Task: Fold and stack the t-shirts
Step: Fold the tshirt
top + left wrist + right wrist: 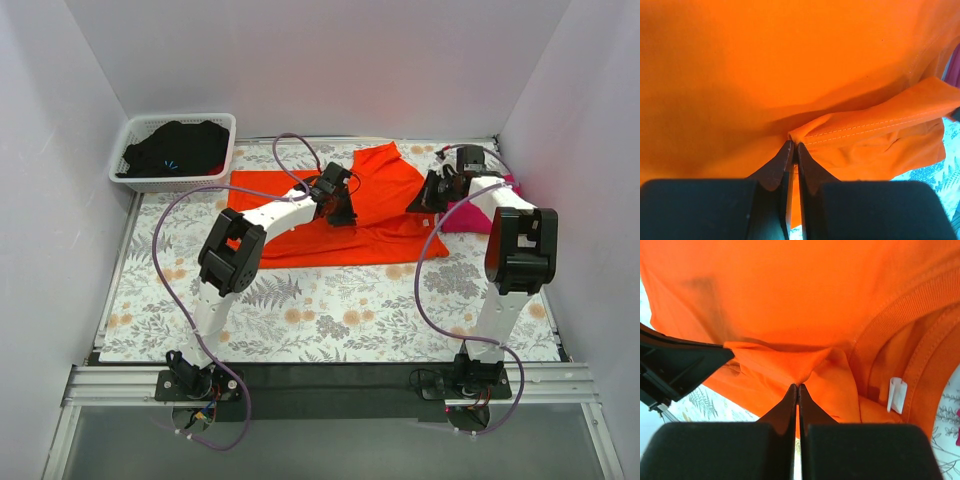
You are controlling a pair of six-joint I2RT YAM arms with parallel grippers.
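The bright orange t-shirt lies spread on the floral table, its right part lifted and folded over. My left gripper is shut on a hemmed edge of the orange t-shirt near the shirt's middle. My right gripper is shut on the orange t-shirt beside its ribbed collar and white label. The magenta-pink t-shirt lies folded at the right, mostly hidden behind my right arm.
A white basket holding dark clothing stands at the back left corner. White walls enclose the table on three sides. The floral tablecloth shows in front of the shirt. My left gripper's body shows at the left of the right wrist view.
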